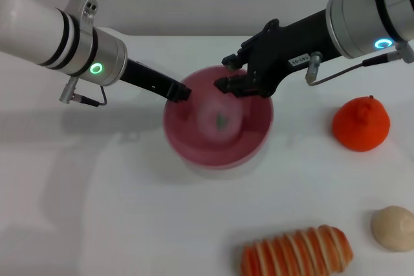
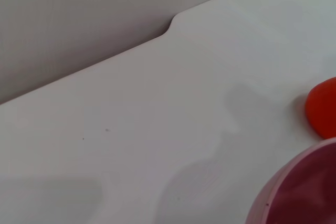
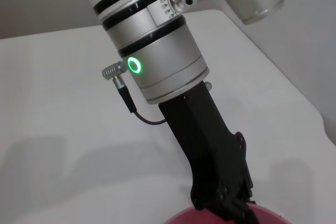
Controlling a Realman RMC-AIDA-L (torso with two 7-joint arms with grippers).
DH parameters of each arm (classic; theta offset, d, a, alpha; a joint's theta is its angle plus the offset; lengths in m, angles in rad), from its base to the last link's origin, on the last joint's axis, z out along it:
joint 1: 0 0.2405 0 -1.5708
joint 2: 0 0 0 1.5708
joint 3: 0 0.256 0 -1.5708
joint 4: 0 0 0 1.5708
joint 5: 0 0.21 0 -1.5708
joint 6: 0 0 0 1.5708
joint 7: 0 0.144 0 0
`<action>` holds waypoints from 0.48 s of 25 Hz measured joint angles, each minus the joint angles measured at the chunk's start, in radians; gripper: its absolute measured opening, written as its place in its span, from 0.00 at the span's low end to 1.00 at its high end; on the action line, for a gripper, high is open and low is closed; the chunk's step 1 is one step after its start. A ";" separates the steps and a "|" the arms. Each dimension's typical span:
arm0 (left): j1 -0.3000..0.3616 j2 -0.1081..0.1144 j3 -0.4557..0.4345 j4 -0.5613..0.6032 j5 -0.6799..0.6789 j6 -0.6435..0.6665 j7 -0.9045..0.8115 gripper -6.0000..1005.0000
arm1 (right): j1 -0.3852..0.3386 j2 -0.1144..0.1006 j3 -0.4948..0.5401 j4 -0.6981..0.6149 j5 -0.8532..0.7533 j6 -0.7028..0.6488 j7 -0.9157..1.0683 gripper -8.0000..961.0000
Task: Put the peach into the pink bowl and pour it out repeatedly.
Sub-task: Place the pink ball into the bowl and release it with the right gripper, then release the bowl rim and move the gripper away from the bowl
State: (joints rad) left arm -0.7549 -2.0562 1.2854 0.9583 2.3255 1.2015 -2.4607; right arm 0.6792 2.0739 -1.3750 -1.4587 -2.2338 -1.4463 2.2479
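Observation:
The pink bowl (image 1: 194, 153) is held up above the white table. Inside it the peach (image 1: 220, 119) shows as a pale, blurred round shape with a dark mark. My left gripper (image 1: 181, 93) reaches in from the left and is shut on the bowl's left rim. In the right wrist view the same left gripper (image 3: 231, 211) clamps the pink bowl (image 3: 184, 219) at its edge. My right gripper (image 1: 224, 74) hovers open over the bowl's far rim, just above the peach and holding nothing. The left wrist view catches the pink bowl's edge (image 2: 304, 192) and the orange fruit.
A bright orange fruit (image 1: 361, 124) sits on the table to the right of the bowl, also visible as the orange fruit (image 2: 323, 108) from the left wrist. A beige round lump (image 1: 393, 227) and an orange-and-cream striped item (image 1: 297, 253) lie near the front right.

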 joint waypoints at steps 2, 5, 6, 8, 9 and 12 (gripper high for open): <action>-0.001 0.001 0.000 -0.001 0.000 0.000 0.001 0.06 | -0.003 0.000 0.004 0.000 0.000 0.004 -0.001 0.23; -0.003 0.003 0.000 -0.003 0.000 0.000 0.005 0.07 | -0.013 0.001 0.011 -0.005 0.004 0.023 -0.001 0.35; -0.003 0.003 0.000 -0.003 0.000 0.000 0.005 0.07 | -0.020 0.001 0.015 -0.009 0.013 0.034 -0.001 0.36; -0.004 0.004 0.001 -0.004 0.015 0.002 0.002 0.07 | -0.043 0.001 0.037 -0.026 0.045 0.062 -0.001 0.38; -0.005 0.005 0.006 -0.005 0.033 0.008 -0.004 0.07 | -0.054 0.001 0.047 -0.033 0.059 0.073 -0.003 0.39; -0.010 0.005 0.021 -0.005 0.071 0.034 -0.019 0.07 | -0.118 -0.001 0.121 -0.057 0.182 0.135 -0.069 0.41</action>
State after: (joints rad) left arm -0.7654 -2.0511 1.3060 0.9530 2.3966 1.2350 -2.4794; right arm 0.5609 2.0733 -1.2536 -1.5162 -2.0518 -1.3111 2.1787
